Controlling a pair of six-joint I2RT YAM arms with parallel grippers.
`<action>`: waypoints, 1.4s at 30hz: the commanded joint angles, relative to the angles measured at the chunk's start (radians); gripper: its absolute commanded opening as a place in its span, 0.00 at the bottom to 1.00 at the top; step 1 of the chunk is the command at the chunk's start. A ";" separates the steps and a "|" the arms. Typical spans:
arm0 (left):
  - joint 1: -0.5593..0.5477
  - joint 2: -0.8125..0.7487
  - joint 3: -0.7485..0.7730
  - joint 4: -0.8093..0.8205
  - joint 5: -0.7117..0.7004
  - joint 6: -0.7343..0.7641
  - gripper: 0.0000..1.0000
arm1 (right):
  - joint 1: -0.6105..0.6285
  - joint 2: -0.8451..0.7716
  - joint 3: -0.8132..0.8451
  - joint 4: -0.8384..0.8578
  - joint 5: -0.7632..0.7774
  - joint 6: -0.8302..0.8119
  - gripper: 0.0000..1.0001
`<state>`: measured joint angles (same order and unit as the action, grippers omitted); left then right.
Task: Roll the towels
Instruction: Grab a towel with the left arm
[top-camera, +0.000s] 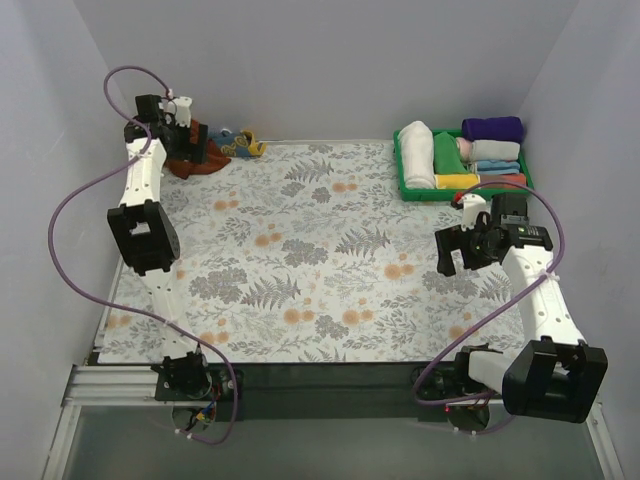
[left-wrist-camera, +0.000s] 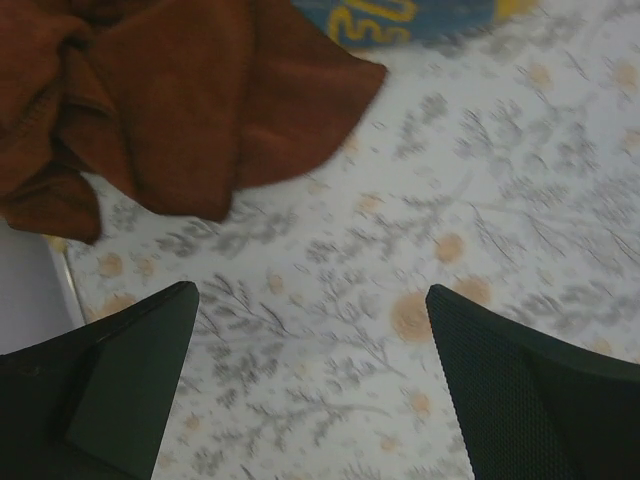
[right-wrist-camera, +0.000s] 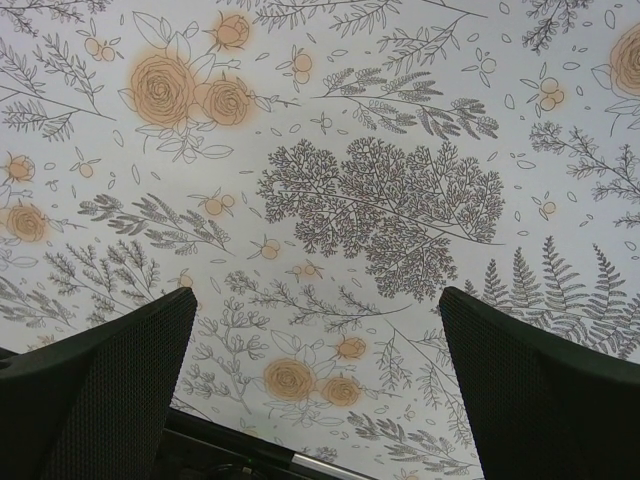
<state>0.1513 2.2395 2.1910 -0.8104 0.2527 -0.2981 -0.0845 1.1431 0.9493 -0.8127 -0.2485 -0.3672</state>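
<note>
Towel (left-wrist-camera: 170, 110) lies crumpled, apparently ungripped.

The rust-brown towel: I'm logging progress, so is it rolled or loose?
Not rolled. The rust-brown towel lies crumpled in uneven folds, one corner spread flat, near the open left gripper.

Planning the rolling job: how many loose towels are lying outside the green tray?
2. The rust-brown towel lies crumpled in the far left corner; the blue-and-yellow towel lies just right of it. More could hide underneath.
</note>
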 joint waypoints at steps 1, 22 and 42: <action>0.068 0.111 0.148 0.060 -0.039 -0.087 0.94 | 0.002 0.015 -0.012 0.006 0.012 0.010 0.99; 0.142 0.433 0.168 0.462 0.091 -0.251 0.90 | 0.002 0.129 0.006 0.000 0.087 0.014 0.99; 0.107 -0.113 0.018 0.623 0.485 -0.233 0.00 | 0.002 0.073 0.052 -0.016 0.020 -0.030 0.99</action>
<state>0.2871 2.4199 2.2330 -0.2115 0.6109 -0.5869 -0.0845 1.2499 0.9451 -0.8143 -0.1925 -0.3706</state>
